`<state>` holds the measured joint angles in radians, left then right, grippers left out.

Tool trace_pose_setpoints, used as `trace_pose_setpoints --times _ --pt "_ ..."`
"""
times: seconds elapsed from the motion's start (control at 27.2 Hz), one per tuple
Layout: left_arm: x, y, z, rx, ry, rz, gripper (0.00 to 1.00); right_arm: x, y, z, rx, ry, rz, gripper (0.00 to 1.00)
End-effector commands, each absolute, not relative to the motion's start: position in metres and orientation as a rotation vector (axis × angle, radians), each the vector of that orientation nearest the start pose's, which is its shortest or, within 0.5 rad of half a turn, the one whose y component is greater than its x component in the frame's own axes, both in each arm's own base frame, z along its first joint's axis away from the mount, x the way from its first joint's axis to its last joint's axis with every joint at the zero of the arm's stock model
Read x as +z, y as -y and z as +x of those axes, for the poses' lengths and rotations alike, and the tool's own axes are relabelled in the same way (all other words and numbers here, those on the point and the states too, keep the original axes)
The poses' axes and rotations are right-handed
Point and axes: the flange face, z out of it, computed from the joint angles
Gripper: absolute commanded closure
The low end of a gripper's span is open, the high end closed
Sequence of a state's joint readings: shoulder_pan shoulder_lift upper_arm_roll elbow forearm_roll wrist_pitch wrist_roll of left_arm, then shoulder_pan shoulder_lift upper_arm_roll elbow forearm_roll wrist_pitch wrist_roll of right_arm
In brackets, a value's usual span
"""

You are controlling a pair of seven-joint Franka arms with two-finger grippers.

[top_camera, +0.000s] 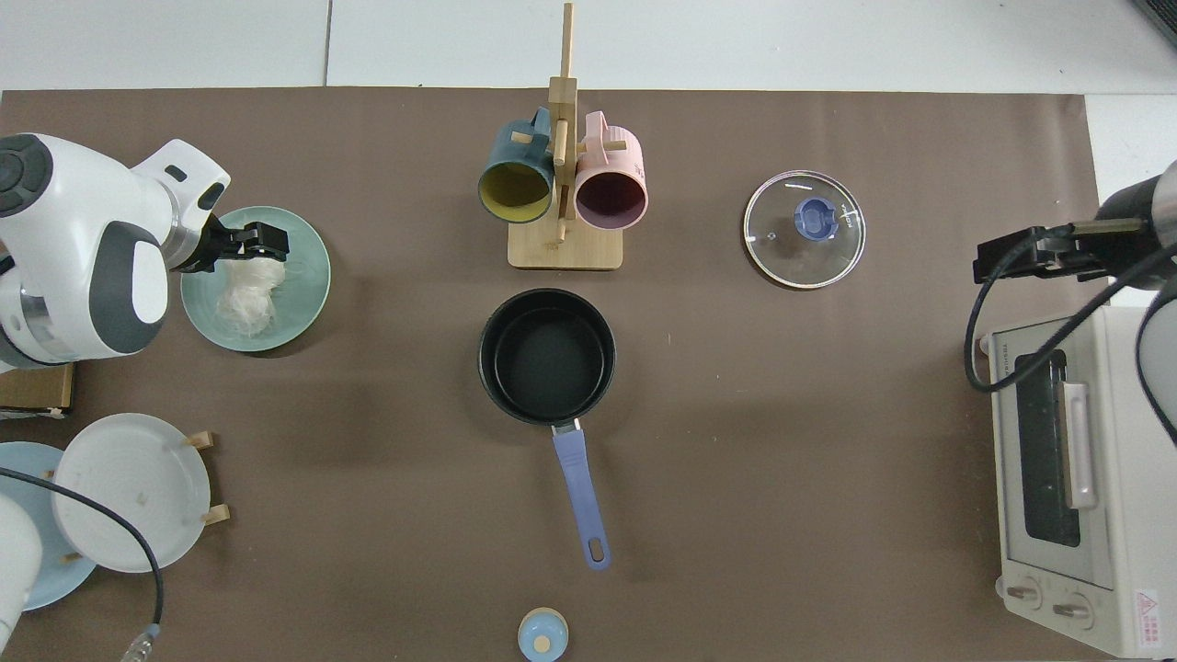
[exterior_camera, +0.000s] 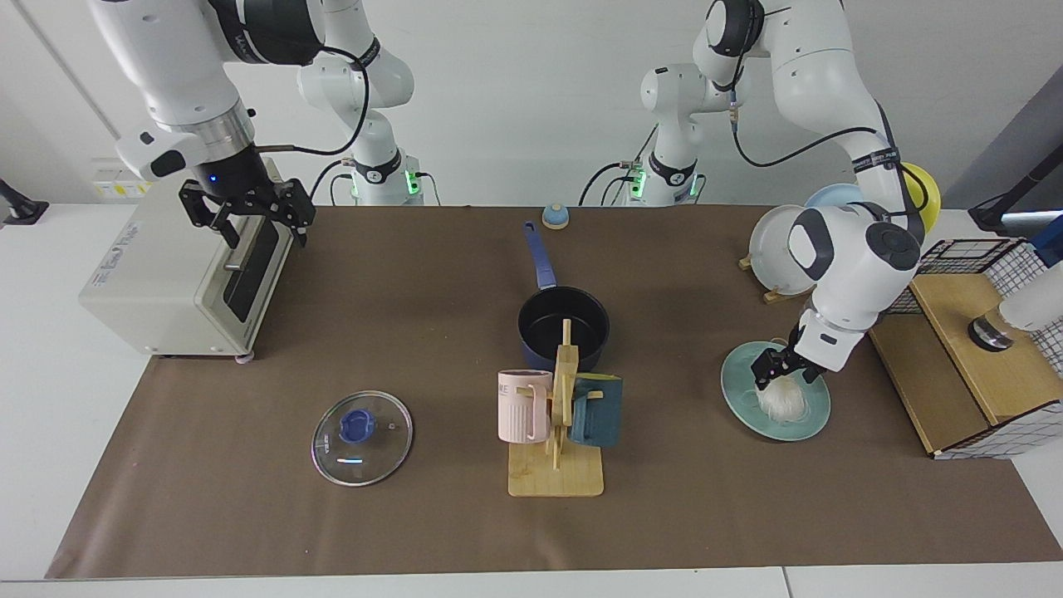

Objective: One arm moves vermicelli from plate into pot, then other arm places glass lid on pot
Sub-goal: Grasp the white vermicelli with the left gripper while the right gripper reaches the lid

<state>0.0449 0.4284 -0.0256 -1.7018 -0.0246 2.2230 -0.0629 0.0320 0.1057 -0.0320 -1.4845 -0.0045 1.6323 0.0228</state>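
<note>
Pale teal plate [exterior_camera: 810, 415] under white noodles [exterior_camera: 783, 400], dark navy pot [exterior_camera: 564, 327] with black inside and blue handle, clear lid [exterior_camera: 362, 438] with blue knob, pink mug [exterior_camera: 523, 405], brown table cover [exterior_camera: 415, 316].
</note>
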Motion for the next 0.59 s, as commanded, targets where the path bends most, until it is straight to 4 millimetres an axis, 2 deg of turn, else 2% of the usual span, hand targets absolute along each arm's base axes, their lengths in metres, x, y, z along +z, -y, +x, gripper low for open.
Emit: trace_pose_setpoints --times 0.0,0.15,0.26,0.37,0.48,0.52,0.55 --pt "0.343 -0.012 0.670 -0.164 0.173 -3.150 0.00 0.594 -0.009 0.630 -0.071 -0.080 -3.121 0.00" --pt "0.334 -0.012 0.671 -0.186 0.173 -3.149 0.00 0.568 -0.018 0.652 -0.080 -0.062 -3.119 0.00" --pt "0.314 -0.009 0.673 -0.181 0.176 -3.150 0.00 0.549 -0.027 0.664 -0.094 -0.042 -3.117 0.00" --pt "0.311 -0.011 0.670 -0.164 0.181 -3.150 0.00 0.535 -0.044 0.673 -0.115 -0.040 -3.116 0.00" --pt "0.311 -0.010 0.671 -0.176 0.176 -3.150 0.00 0.513 -0.051 0.686 -0.135 -0.056 -3.111 0.00" --pt "0.311 -0.010 0.671 -0.178 0.174 -3.150 0.02 0.506 -0.053 0.690 -0.142 -0.052 -3.111 0.00" --pt "0.312 -0.010 0.671 -0.178 0.176 -3.150 0.12 0.499 -0.053 0.693 -0.147 -0.052 -3.112 0.00"
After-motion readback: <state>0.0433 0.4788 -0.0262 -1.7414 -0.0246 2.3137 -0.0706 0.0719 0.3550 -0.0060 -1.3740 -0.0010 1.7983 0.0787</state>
